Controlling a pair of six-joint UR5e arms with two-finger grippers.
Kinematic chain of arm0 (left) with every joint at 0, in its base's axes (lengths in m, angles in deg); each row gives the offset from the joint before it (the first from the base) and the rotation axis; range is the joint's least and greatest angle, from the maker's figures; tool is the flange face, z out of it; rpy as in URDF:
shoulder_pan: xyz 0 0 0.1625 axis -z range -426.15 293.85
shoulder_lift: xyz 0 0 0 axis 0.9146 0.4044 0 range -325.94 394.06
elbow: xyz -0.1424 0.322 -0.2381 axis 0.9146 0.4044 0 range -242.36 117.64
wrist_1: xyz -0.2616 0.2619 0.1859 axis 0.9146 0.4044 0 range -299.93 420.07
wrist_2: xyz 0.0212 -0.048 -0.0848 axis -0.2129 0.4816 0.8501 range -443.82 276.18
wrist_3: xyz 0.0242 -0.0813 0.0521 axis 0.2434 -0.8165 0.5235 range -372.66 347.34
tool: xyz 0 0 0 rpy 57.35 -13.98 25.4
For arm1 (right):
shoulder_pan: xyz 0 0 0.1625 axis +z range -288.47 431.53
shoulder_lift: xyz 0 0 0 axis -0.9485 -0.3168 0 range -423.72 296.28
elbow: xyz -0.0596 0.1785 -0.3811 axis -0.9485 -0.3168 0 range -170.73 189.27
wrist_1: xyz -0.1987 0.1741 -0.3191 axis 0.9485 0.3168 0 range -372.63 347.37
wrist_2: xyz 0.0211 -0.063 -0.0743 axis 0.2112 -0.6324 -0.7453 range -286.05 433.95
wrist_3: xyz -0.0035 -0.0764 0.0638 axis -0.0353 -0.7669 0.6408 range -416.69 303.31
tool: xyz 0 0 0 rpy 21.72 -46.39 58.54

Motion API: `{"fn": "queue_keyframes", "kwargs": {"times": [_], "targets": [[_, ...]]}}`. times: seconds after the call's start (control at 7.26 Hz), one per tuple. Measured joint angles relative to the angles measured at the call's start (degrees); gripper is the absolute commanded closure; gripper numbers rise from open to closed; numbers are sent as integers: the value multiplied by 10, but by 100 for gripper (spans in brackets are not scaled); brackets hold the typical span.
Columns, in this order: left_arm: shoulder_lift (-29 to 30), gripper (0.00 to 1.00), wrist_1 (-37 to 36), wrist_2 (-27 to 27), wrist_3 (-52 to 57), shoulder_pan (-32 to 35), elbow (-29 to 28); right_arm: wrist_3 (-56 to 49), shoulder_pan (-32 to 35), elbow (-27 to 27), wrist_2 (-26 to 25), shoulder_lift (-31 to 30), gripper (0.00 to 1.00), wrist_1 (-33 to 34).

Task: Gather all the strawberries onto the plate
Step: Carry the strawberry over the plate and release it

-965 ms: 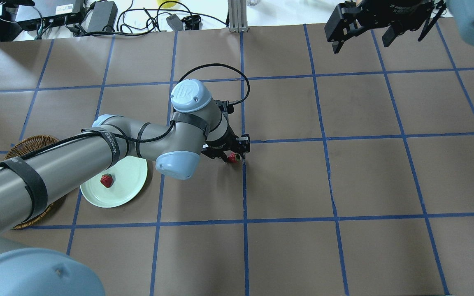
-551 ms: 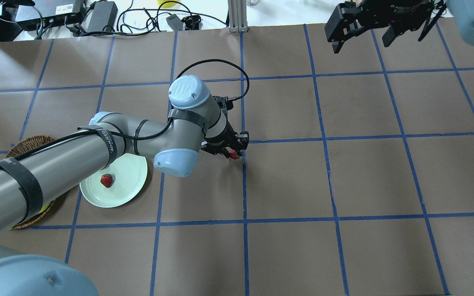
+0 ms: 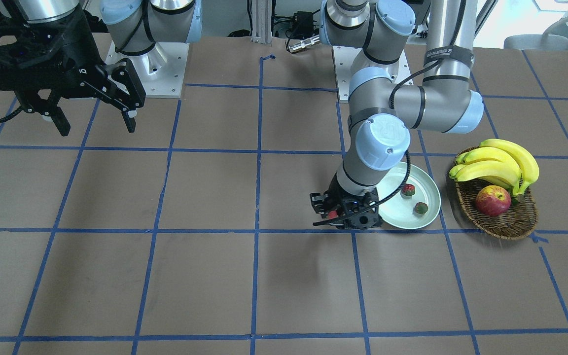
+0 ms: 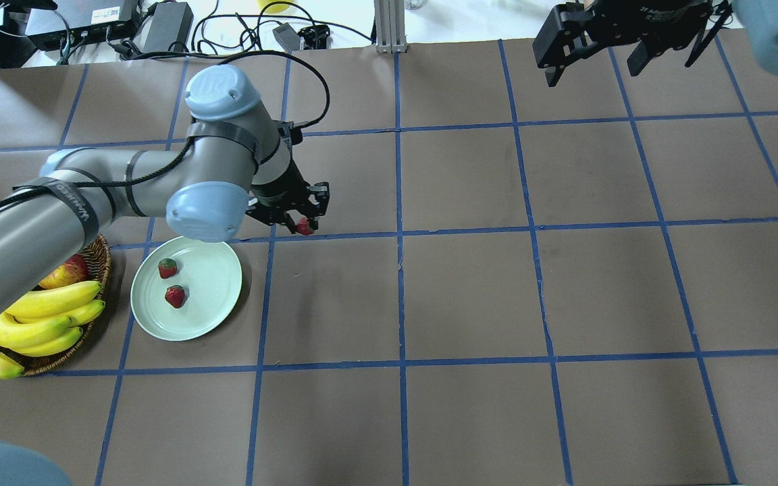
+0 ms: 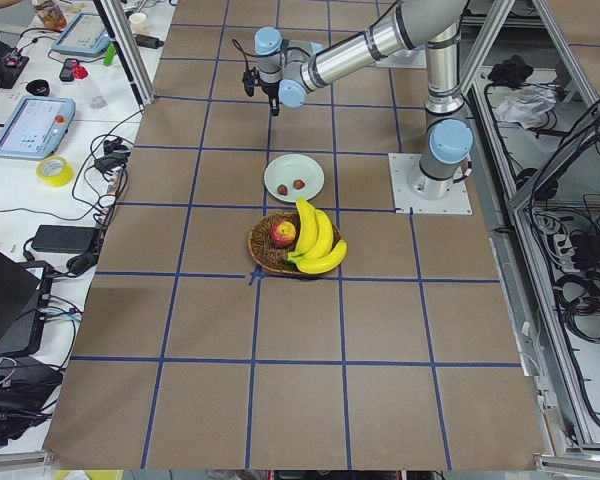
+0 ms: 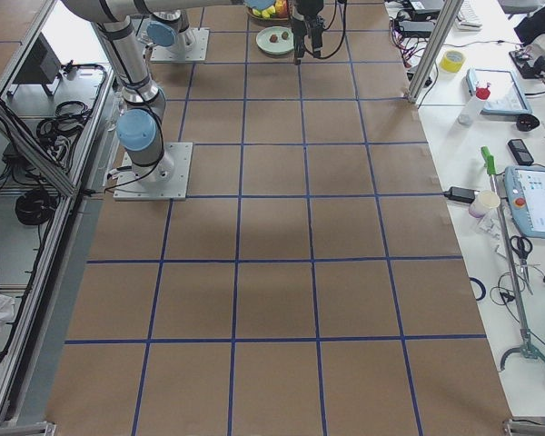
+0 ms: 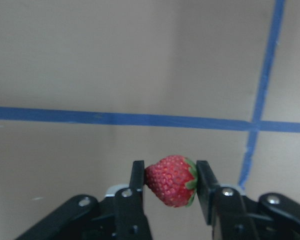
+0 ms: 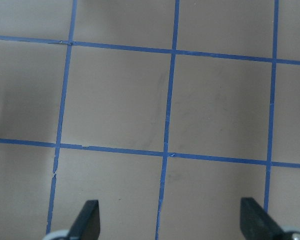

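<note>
My left gripper [image 4: 302, 225] is shut on a red strawberry [image 7: 171, 180] with a green cap, held above the table just beyond the far right edge of the pale green plate [image 4: 220, 307]. Two more strawberries [image 4: 167, 268] [image 4: 174, 295] lie in the plate's left half. In the front-facing view the held strawberry [image 3: 332, 214] peeks out beside the gripper [image 3: 336, 217], and the plate [image 3: 429, 209] shows behind it. My right gripper [image 4: 591, 64] hangs open high over the far right of the table, with only bare table between its fingertips [image 8: 87, 220].
A wicker basket [image 4: 95, 256] with bananas [image 4: 44, 317] and an apple [image 4: 65, 272] stands directly left of the plate. Cables and power bricks [image 4: 166, 27] lie beyond the table's far edge. Blue tape lines grid the brown table.
My left arm has lifted and swung left and away with the strawberry, from the table's middle toward the plate. This uncovered the basket fruit and a second strawberry in the plate.
</note>
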State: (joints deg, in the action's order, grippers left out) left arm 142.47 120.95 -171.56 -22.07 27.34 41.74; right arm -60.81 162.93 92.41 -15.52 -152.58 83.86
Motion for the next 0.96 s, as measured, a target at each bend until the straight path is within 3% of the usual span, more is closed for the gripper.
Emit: {"fn": "queue_keyframes", "kwargs": {"times": [0.14, 0.41, 0.55, 0.69, 0.96], "targets": [[-12, 100, 42, -42, 56, -40, -5, 0, 0, 0, 0, 0, 0, 0], [-15, 100, 80, -68, 143, -122, 8, 0, 0, 0, 0, 0, 0, 0], [-8, 79, 85, -69, 165, -143, 17, 0, 0, 0, 0, 0, 0, 0], [-5, 1, 88, -68, 170, -151, 24, 0, -1, 0, 0, 0, 0, 0], [-9, 0, 89, -66, 173, -155, 28, 0, 0, 0, 1, 0, 0, 0]]}}
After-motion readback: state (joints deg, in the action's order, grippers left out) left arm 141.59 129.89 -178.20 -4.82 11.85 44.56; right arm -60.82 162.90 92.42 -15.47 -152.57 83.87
